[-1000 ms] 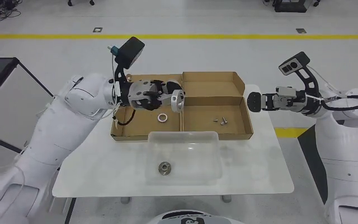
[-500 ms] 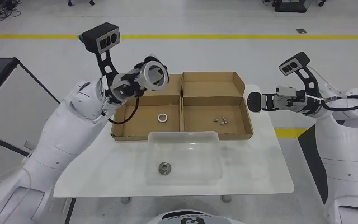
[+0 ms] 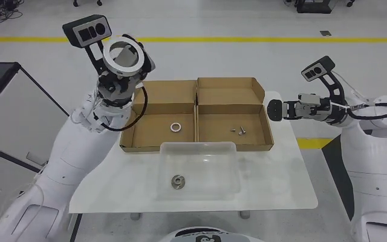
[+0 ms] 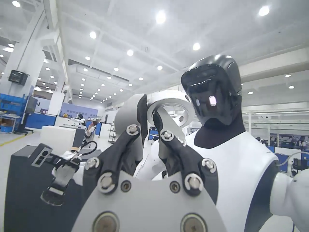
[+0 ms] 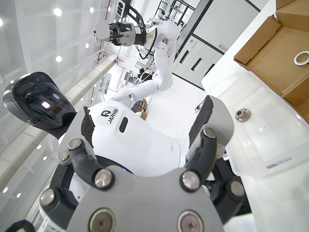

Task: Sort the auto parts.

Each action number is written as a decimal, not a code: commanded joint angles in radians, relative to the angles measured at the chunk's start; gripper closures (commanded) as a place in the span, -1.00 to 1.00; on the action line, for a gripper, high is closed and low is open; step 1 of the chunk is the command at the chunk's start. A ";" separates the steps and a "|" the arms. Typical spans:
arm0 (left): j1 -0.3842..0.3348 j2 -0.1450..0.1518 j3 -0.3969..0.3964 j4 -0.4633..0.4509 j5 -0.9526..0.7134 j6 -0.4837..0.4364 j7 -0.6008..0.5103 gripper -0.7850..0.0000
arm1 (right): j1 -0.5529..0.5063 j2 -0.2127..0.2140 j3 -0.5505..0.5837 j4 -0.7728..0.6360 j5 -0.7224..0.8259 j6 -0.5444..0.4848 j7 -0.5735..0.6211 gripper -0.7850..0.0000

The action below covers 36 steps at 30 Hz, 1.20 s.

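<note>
My left gripper (image 3: 121,75) is raised high beyond the table's back left corner, shut on a large silver ring part (image 3: 124,55) whose open face points up at the top camera. In the left wrist view the fingers (image 4: 142,112) pinch the rim of the ring part (image 4: 169,108). A small metal ring (image 3: 176,127) lies in the cardboard box's front left compartment, and small bolts (image 3: 237,129) in the front right one. A flanged bushing (image 3: 177,181) sits in the clear tray (image 3: 196,147). My right gripper (image 3: 273,110) hangs open off the box's right side.
The cardboard box (image 3: 196,103) has several compartments and raised flaps at the back of the table. The clear tray stands just in front of it. The right wrist view shows the small ring (image 5: 301,59), the bushing (image 5: 242,115) and the far left gripper (image 5: 115,34).
My left arm has lifted the large ring part from over the box's back left compartment, up and to the left, turning its face toward the top camera. The right arm has stayed still.
</note>
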 commanded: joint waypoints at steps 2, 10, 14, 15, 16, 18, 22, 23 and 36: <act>0.011 -0.023 -0.017 0.005 -0.066 0.000 -0.052 1.00 | 0.000 0.000 0.000 0.000 0.000 0.000 0.000 -1.00; 0.010 -0.061 -0.057 0.100 0.023 0.002 -0.180 1.00 | 0.000 0.000 0.000 0.000 0.000 0.000 0.000 -1.00; -0.002 -0.063 -0.067 0.128 0.191 0.016 -0.193 1.00 | 0.000 0.000 0.000 0.000 0.000 0.000 0.000 -1.00; -0.002 -0.063 -0.072 0.134 0.226 0.024 -0.193 1.00 | 0.000 0.000 0.000 0.000 0.000 0.000 0.000 -1.00; 0.000 -0.064 -0.074 0.133 0.249 0.032 -0.185 1.00 | 0.000 0.000 0.000 0.000 0.000 0.000 0.000 -1.00; 0.003 -0.065 -0.078 0.128 0.289 0.043 -0.179 1.00 | 0.000 0.000 0.000 0.000 0.000 0.000 0.000 -1.00; 0.019 -0.073 -0.072 0.104 0.263 0.026 -0.130 1.00 | 0.000 0.000 0.000 0.000 0.000 0.000 0.000 -1.00; 0.022 -0.076 -0.067 0.096 0.233 0.011 -0.114 1.00 | 0.000 0.000 0.000 0.000 0.000 0.000 0.000 -1.00; 0.046 -0.134 -0.093 0.012 -0.126 0.000 -0.178 1.00 | 0.000 0.000 0.000 0.000 0.000 0.000 0.000 -1.00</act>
